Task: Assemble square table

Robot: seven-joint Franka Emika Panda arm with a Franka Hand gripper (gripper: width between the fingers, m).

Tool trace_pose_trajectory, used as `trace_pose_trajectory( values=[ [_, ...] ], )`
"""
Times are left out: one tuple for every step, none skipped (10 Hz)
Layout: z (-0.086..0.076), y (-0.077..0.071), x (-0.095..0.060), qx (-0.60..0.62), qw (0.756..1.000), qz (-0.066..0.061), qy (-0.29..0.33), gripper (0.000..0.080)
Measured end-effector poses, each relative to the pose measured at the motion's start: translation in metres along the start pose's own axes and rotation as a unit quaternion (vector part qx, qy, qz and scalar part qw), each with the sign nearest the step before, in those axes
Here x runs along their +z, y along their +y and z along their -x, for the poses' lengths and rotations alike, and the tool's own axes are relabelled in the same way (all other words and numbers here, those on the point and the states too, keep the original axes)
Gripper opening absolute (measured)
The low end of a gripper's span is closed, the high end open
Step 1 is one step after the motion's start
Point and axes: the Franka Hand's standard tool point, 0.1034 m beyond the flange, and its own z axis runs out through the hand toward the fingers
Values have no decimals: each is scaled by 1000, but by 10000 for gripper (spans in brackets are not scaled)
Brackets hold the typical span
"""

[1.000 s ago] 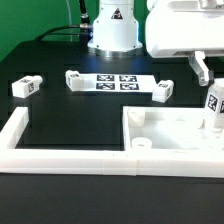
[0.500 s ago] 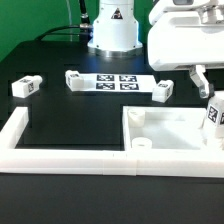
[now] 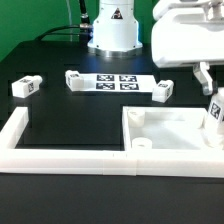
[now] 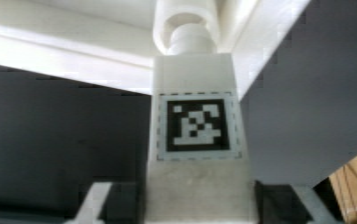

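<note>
The white square tabletop [image 3: 172, 132] lies flat inside the corner of the border wall, at the exterior view's lower right. My gripper [image 3: 212, 84] is shut on one white tagged leg [image 3: 215, 112], which it holds upright over the tabletop's right edge. I cannot tell whether the leg's lower end touches the slab. In the wrist view the same leg [image 4: 196, 120] fills the middle, with its tag facing the camera and a dark finger [image 4: 125, 200] pressed on each side. Three more legs lie loose on the black table: the first [image 3: 27, 86], the second [image 3: 74, 78] and the third [image 3: 163, 91].
The marker board [image 3: 115, 82] lies flat between the second and third loose legs. The low white border wall [image 3: 60, 152] runs along the front and up the exterior view's left side. The arm's white base [image 3: 112, 30] stands at the back.
The gripper and the leg it holds have shifted slightly toward the exterior view's right and a little lower. The loose legs and the tabletop have not moved.
</note>
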Motion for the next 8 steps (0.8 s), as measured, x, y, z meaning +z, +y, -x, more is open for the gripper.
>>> trace_pose_trajectory(
  values=[
    [-4, 1, -4, 0, 1000, 1, 4, 291],
    [-1, 0, -2, 0, 1000, 0, 2, 291],
    [-1, 0, -2, 0, 1000, 0, 2, 291],
    [0, 1, -1, -2, 1000, 1, 3, 291],
    [4, 4, 1, -2, 1000, 2, 4, 291],
    [7, 5, 4, -1, 1000, 2, 2, 291],
    [9, 5, 6, -1, 1000, 2, -1, 291],
    [11, 5, 8, -1, 1000, 3, 0, 291]
  ],
)
